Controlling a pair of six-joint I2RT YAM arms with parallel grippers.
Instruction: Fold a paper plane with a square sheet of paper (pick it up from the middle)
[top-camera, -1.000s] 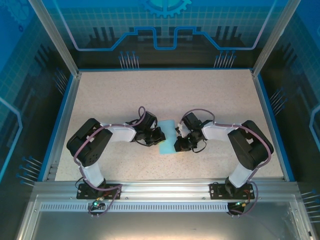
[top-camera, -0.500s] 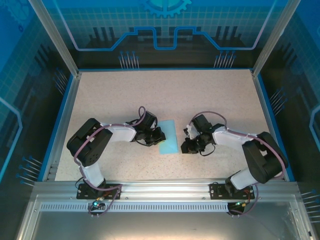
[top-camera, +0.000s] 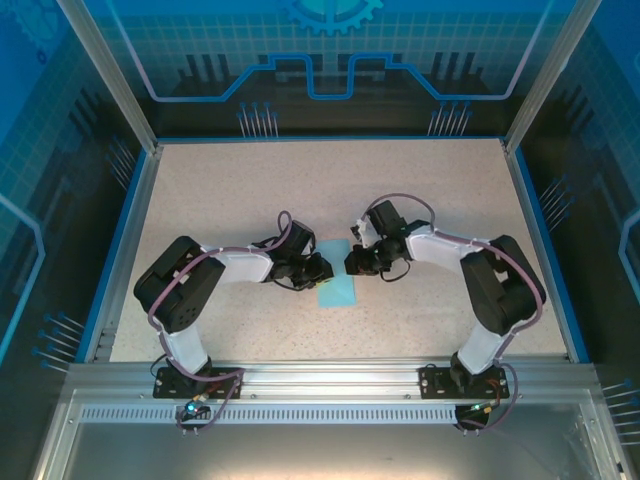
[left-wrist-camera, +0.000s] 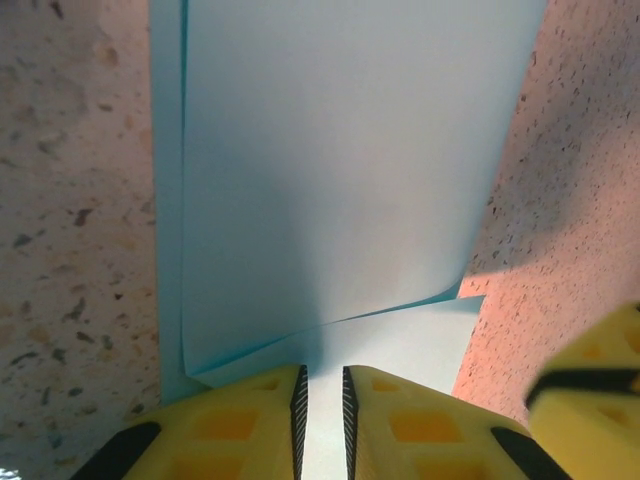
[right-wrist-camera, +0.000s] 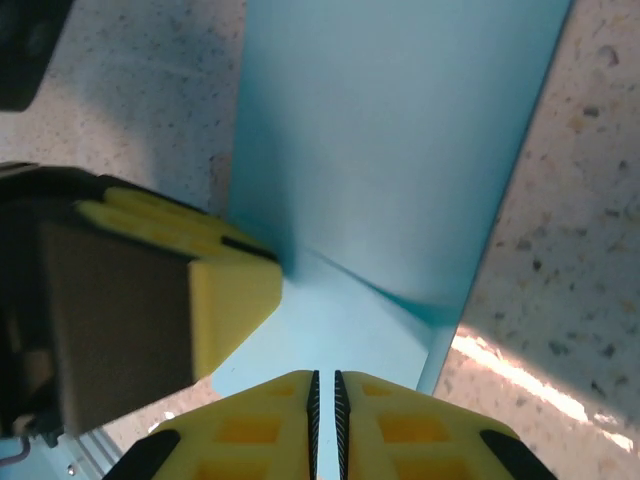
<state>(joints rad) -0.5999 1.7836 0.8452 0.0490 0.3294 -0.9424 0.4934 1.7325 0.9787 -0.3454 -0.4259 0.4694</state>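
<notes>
Slightly open, my right tool (right-wrist-camera: 324, 378) is back at the folded square sheet of paper (top-camera: 337, 289) while my left tool (left-wrist-camera: 322, 372) cracks open: probably a regrip.

You find the square sheet of paper (top-camera: 338, 290) on the table (top-camera: 250, 190), between the fingers of the left gripper (top-camera: 322, 271) and the right gripper (top-camera: 351, 265).

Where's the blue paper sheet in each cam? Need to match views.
Top external: folded light-blue paper sheet in the middle of the speckled table.
Left wrist: centre and top of frame.
Right wrist: centre to upper right.
Shared landmark: the speckled table bordering the sheet on both sides.
</notes>
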